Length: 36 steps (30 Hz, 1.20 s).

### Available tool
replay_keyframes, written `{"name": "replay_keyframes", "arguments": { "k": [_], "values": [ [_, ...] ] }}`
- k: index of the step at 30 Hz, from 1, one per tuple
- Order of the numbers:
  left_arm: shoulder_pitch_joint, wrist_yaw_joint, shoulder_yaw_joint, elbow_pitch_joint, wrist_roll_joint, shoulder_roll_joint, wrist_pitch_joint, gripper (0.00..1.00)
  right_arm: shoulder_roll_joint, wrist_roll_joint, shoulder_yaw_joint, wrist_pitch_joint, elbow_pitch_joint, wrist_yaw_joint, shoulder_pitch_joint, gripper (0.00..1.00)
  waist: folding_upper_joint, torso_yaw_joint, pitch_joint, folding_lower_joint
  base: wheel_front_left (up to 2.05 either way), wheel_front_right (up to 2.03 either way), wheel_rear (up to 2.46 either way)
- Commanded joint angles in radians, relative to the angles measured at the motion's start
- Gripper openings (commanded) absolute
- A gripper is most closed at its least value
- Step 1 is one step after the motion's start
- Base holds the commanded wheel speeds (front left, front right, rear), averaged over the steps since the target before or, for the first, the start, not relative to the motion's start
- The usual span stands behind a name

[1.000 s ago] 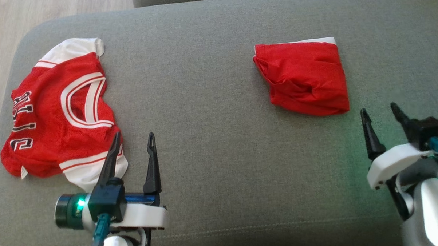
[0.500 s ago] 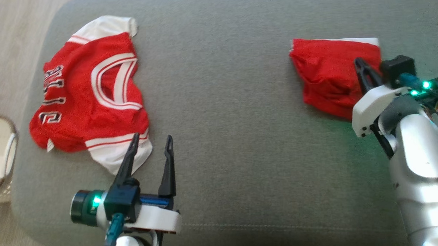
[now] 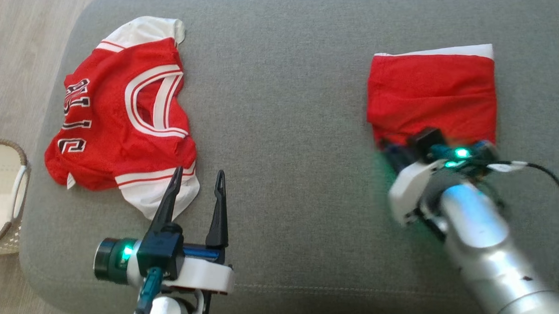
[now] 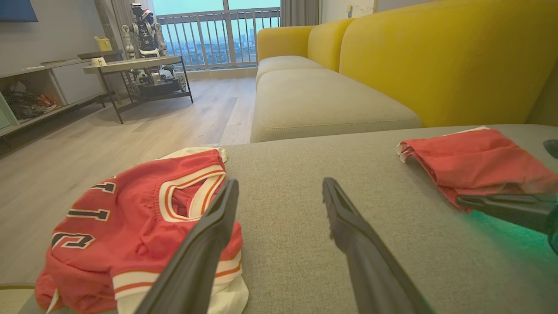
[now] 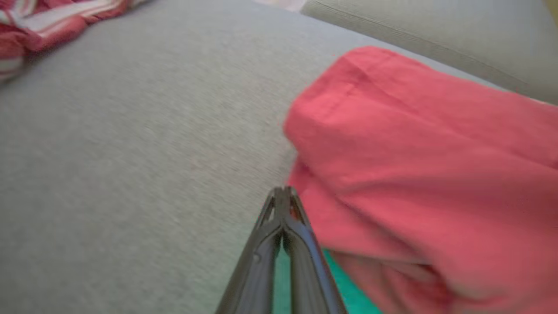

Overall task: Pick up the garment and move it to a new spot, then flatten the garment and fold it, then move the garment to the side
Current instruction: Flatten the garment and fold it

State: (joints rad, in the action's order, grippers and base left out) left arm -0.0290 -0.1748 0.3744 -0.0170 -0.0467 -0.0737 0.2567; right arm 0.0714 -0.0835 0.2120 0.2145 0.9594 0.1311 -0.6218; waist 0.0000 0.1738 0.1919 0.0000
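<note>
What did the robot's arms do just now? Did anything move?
The right gripper moved forward from the near right to the near edge of the folded red garment and shut. Its tips sit beside the cloth, with no cloth visibly pinched. The garment looks flatter than before. The left gripper stayed open beside the jersey, which lay where it was.

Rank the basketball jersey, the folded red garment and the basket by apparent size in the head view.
Largest: basketball jersey, lying spread out.
Next: folded red garment.
Smallest as seen: basket, but the picture's left edge cuts it off, so its full size is unsure.
</note>
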Motion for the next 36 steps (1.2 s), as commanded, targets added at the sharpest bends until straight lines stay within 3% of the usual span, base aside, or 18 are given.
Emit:
{"name": "replay_keyframes", "arguments": {
  "k": [1, 5, 8, 9, 10, 11, 12, 24, 29, 36],
  "values": [
    [-0.034, 0.001, -0.028, 0.03, 0.002, 0.001, 0.005, 1.0, -0.021, 0.023, 0.039, 0.015, -0.03, 0.0, -0.015, 0.0, 0.0, -0.004, -0.004, 0.0, 0.0, 0.0, 0.0],
    [-0.026, -0.003, -0.037, 0.03, 0.001, -0.003, 0.005, 1.0, -0.021, 0.216, 0.216, 0.03, -0.103, 0.0, 0.012, 0.0, 0.0, -0.025, -0.022, 0.0, 0.0, 0.0, 0.0],
    [-0.016, -0.007, -0.047, 0.036, -0.003, -0.006, 0.005, 1.0, -0.021, 0.311, 0.286, 0.039, -0.179, 0.0, 0.035, 0.0, 0.0, -0.043, -0.044, 0.0, 0.0, 0.0, 0.0],
    [-0.011, -0.009, -0.051, 0.039, -0.005, -0.006, 0.005, 1.0, -0.021, 0.329, 0.295, 0.041, -0.205, 0.0, 0.043, 0.07, 0.0, -0.05, -0.053, 0.0, 0.0, 0.0, 0.0],
    [-0.005, -0.011, -0.057, 0.044, -0.008, -0.007, 0.005, 1.0, -0.021, 0.34, 0.287, 0.044, -0.229, 0.0, 0.051, 0.28, 0.0, -0.056, -0.062, 0.0, 0.0, 0.0, 0.0],
    [0.002, -0.014, -0.063, 0.049, -0.012, -0.007, 0.005, 1.0, -0.021, 0.338, 0.275, 0.045, -0.254, 0.0, 0.059, 0.75, 0.0, -0.064, -0.071, 0.0, 0.0, 0.0, 0.0],
    [0.009, -0.016, -0.071, 0.056, -0.018, -0.006, 0.005, 1.0, -0.021, 0.332, 0.257, 0.046, -0.285, 0.0, 0.068, 1.0, 0.0, -0.072, -0.081, 0.0, 0.0, 0.0, 0.0],
    [0.097, -0.026, -0.148, 0.11, -0.059, 0.002, 0.005, 1.0, -0.021, 0.181, -0.102, 0.047, -0.787, 0.0, 0.382, 1.0, 0.0, -0.115, -0.165, 0.0, 0.0, 0.0, 0.0],
    [0.142, -0.021, -0.175, 0.107, -0.05, 0.001, 0.005, 1.0, -0.021, 0.156, -0.187, 0.047, -0.817, 0.0, 0.521, 1.0, 0.0, -0.122, -0.203, 0.0, 0.0, 0.0, 0.0],
    [0.188, -0.006, -0.201, 0.105, -0.011, -0.012, 0.005, 1.0, -0.021, 0.186, -0.205, 0.047, -0.791, 0.0, 0.602, 1.0, 0.0, -0.14, -0.224, 0.0, 0.0, 0.0, 0.0]
  ]
}}
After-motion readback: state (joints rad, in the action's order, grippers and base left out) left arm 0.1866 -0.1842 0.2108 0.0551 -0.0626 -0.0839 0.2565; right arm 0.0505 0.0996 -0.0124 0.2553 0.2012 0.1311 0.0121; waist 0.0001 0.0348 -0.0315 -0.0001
